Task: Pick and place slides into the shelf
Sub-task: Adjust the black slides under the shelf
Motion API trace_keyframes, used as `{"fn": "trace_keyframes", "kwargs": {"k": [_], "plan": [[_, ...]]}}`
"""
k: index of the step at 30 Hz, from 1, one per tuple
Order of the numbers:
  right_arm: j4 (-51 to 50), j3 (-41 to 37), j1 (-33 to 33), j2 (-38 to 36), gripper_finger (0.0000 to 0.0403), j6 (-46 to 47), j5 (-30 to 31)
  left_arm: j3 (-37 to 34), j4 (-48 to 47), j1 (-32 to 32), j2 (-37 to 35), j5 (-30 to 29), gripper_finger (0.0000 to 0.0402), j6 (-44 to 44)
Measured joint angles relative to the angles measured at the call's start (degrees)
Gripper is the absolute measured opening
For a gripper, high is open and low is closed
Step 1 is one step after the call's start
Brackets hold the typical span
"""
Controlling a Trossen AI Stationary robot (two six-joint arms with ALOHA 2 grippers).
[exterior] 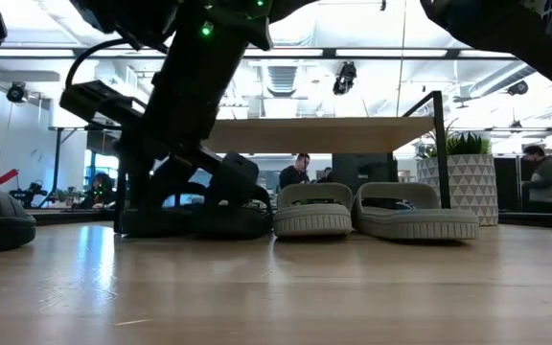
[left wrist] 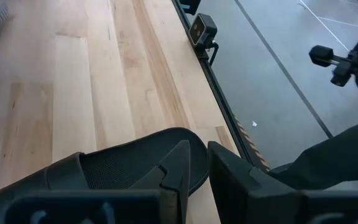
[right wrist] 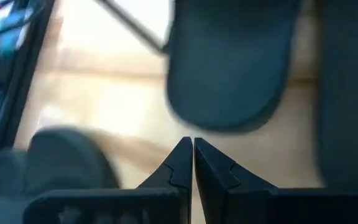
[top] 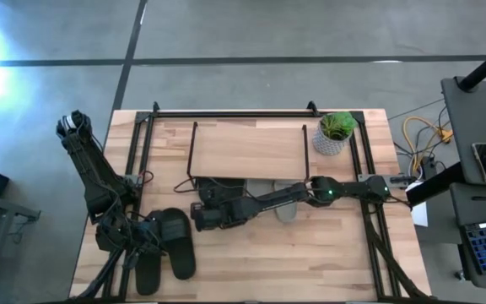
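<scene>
Nearest the front edge of the light butcher-block wooden bench, toward its front-left corner, lies a pair of black rubber slide sandals, side by side, long axes running roughly front to back and slightly splayed. Just left of them the left gripper is raised well over the bench; in its wrist view its two dark fingers stand almost together with only a thin gap, holding nothing, the black sandal's end right ahead of the tips. No writing or brand mark can be read on any sandal.

The front-right half of the bench is bare wood, open up to the black frame rails along the right side.

Farther back, near the bench's middle, the right gripper is stretched leftward at the front edge of the low rack with a pale wooden top board on thin black wire legs. Its fingers are nearly closed, gripping nothing, pointed at a dark olive-green slide sandal lying just ahead. In the low view the olive pair rests under the board's left part, and the pale grey rubber slides sit beside it to the right, ends facing forward, long axes front to back.

Beyond the rack's right end stands a white patterned pot with a green plant, near the back-right corner.
</scene>
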Motion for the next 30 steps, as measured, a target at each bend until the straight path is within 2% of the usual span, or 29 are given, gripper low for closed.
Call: {"fn": "trace_keyframes", "kwargs": {"k": [4, 6, 9, 13, 16, 23, 30], "plan": [[4.2, 0.0, 1.2, -0.6, 0.0008, -6.6, -5.6, 0.0, 0.0, 0.0, 0.0, 0.0, 0.0042, 0.0], [3.7, 0.1, 2.8, -1.5, 0.0008, -6.5, -6.4, 0.0, 0.0, 0.0, 0.0, 0.0, 0.0042, 0.0], [-4.0, 0.2, 5.9, -2.8, 0.0008, 0.8, -4.4, 0.0, 0.0, 0.0, 0.0, 0.0, 0.0042, 0.0], [-18.4, 0.1, 9.9, -3.3, 0.0008, 16.4, -2.5, 0.0, 0.0, 0.0, 0.0, 0.0, 0.0042, 0.0], [-22.8, 0.1, 11.6, -3.3, 0.0008, 22.6, -2.5, 0.0, 0.0, 0.0, 0.0, 0.0, 0.0042, 0.0], [-21.7, -0.1, 9.3, -3.3, 0.0008, 19.6, -1.4, 0.0, 0.0, 0.0, 0.0, 0.0, 0.0042, 0.3], [-21.7, -0.1, 4.5, -3.2, 0.0008, 10.5, -1.6, 0.0, 0.0, 0.0, 0.0, 0.0, 0.0042, 0.0]]}}
